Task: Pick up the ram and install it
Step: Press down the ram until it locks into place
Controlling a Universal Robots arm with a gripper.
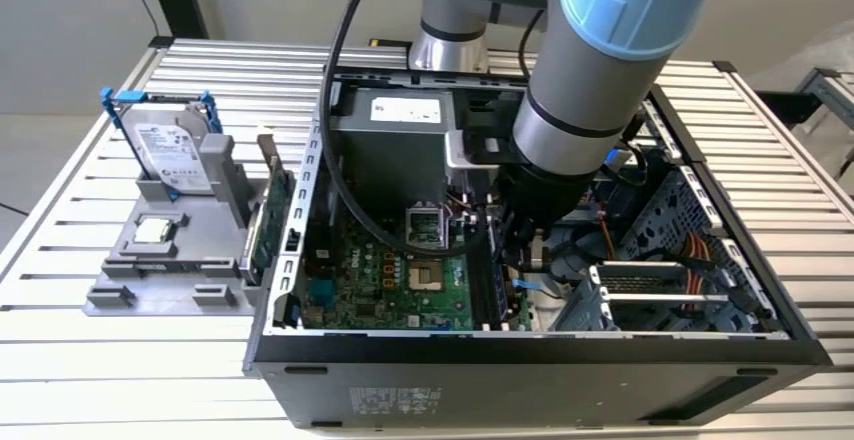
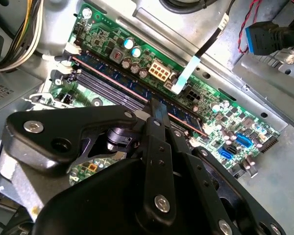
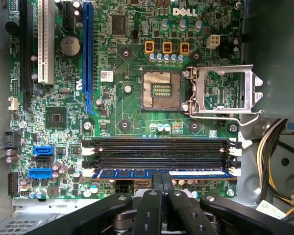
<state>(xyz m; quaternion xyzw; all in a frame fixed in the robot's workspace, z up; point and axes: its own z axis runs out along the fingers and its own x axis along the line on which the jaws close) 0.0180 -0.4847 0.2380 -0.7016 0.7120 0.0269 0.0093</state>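
Observation:
The ram (image 3: 127, 173) is a thin blue stick standing in the outermost of the black motherboard slots (image 3: 157, 145), between white end latches. In the second wrist view the ram (image 2: 112, 81) runs diagonally across the green board. My gripper (image 3: 164, 177) sits over the stick's middle with both black fingers drawn together on its top edge. The second wrist view shows the gripper (image 2: 154, 108) touching the stick from above. In the exterior view the gripper (image 1: 514, 255) is deep inside the open computer case (image 1: 534, 370), beside the motherboard (image 1: 387, 280).
An open CPU socket (image 3: 161, 90) with its raised metal frame lies beyond the slots. Cable bundles (image 1: 694, 250) and a drive cage fill the case toward the exterior view's right. Outside the case, a grey fixture holds a hard drive (image 1: 167, 150) and a green card (image 1: 271, 220).

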